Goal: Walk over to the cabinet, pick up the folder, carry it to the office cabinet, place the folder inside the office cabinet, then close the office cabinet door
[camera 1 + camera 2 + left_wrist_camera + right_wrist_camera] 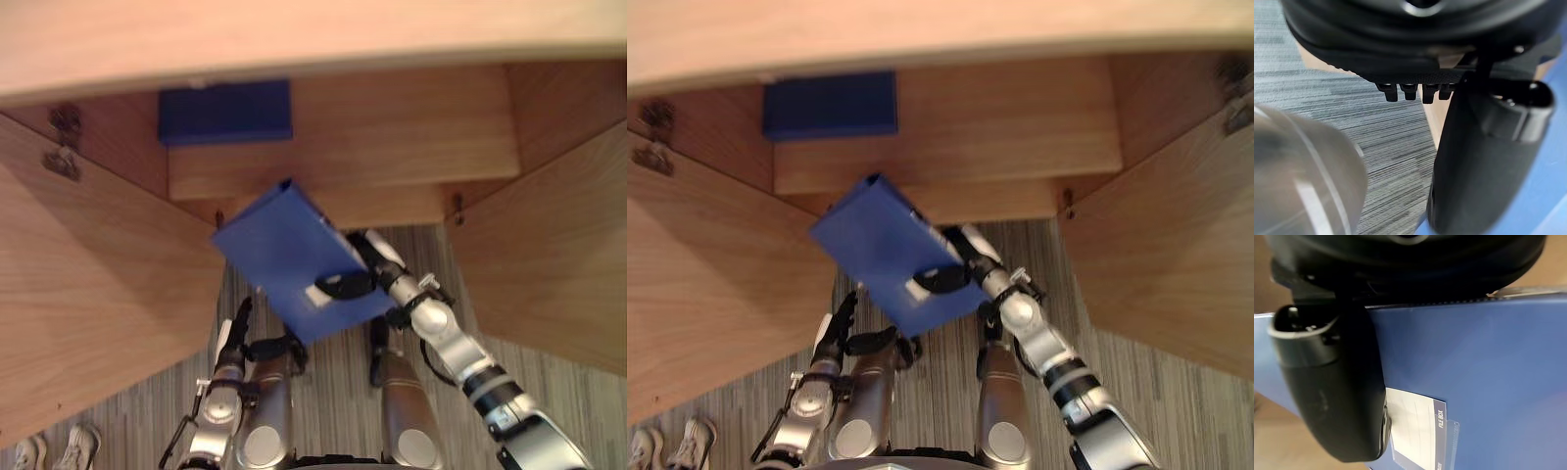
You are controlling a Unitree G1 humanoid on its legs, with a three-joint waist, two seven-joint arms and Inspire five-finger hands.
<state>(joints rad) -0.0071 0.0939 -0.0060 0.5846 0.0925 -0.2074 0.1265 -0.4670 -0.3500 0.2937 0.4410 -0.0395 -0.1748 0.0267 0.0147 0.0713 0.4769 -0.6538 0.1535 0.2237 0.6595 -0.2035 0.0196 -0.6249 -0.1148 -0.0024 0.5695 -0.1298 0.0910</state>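
Blue, stiff and flat-sided, the plastic folder (284, 259) is gripped in the right hand (372, 259), thumb clamped across its smooth face beside a white paper label (1418, 426). It is tilted, far corner aimed at the pale grained-wood office cabinet (392, 147). The step looks like insertion: level the folder, then push straight ahead of the hand, between the open doors and beside the darker blue box (225, 111) lying deeper in. Below and beside it, the left hand (233, 338) hangs relaxed, holding nothing.

A white label (1413, 423) in a clear sleeve on the blue folder (1484, 362) carries one short line of capitals along its dark edge strip, beside faint ruled lines.
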